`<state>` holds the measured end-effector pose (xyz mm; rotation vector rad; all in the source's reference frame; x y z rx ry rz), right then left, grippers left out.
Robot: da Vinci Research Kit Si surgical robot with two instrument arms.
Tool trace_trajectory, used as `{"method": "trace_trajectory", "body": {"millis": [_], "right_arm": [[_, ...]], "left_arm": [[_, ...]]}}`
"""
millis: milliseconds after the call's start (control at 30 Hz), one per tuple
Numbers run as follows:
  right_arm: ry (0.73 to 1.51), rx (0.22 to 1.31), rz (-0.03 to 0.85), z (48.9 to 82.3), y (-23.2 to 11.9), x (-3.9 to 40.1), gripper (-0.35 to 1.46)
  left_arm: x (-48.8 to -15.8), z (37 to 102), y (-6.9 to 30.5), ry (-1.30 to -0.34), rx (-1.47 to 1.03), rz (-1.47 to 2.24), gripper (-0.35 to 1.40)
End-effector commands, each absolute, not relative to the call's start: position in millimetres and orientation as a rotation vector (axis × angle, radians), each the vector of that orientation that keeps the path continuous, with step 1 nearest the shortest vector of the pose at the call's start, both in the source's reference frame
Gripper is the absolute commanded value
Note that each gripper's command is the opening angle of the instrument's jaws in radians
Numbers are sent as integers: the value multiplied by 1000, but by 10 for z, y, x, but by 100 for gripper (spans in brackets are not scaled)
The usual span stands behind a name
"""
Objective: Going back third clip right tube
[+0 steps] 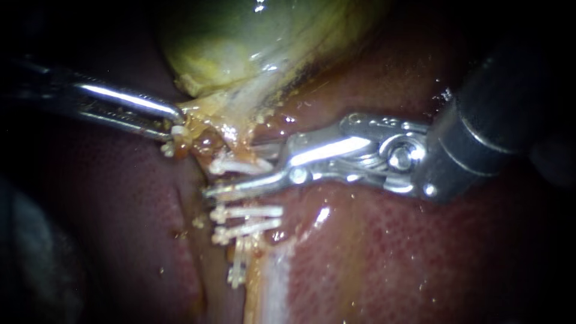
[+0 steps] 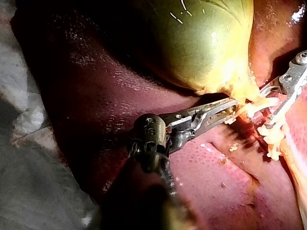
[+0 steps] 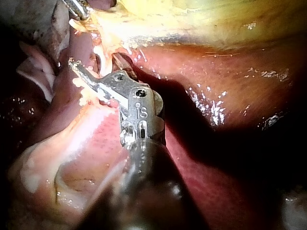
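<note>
The right instrument's pincer (image 1: 234, 175), standing wide among the clips (image 1: 247, 212), should retreat straight without snagging them, while the left pincer (image 1: 175, 124) holds gallbladder (image 1: 240, 42) tissue taut.

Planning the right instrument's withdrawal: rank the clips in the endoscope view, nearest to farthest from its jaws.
1. Top clip, between the open jaws of the right instrument.
2. Middle two clips, just under the lower jaw; the upper one is nearer.
3. Lowest clip, tilted, beyond those two.
</note>
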<state>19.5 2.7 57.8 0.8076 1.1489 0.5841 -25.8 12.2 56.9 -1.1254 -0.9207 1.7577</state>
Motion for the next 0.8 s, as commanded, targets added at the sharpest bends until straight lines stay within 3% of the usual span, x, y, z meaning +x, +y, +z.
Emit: {"method": "trace_trajectory", "body": {"millis": [33, 567, 800], "right_arm": [[1150, 806, 587, 577, 28, 193, 50], [1170, 733, 533, 575, 25, 166, 50], [1168, 654, 431, 566, 26, 144, 50]], "left_arm": [[-258, 569, 122, -921, -1126, 1758, -35], [-257, 569, 122, -921, -1126, 1758, -35], [-257, 569, 121, -921, -1126, 1758, -35]]}}
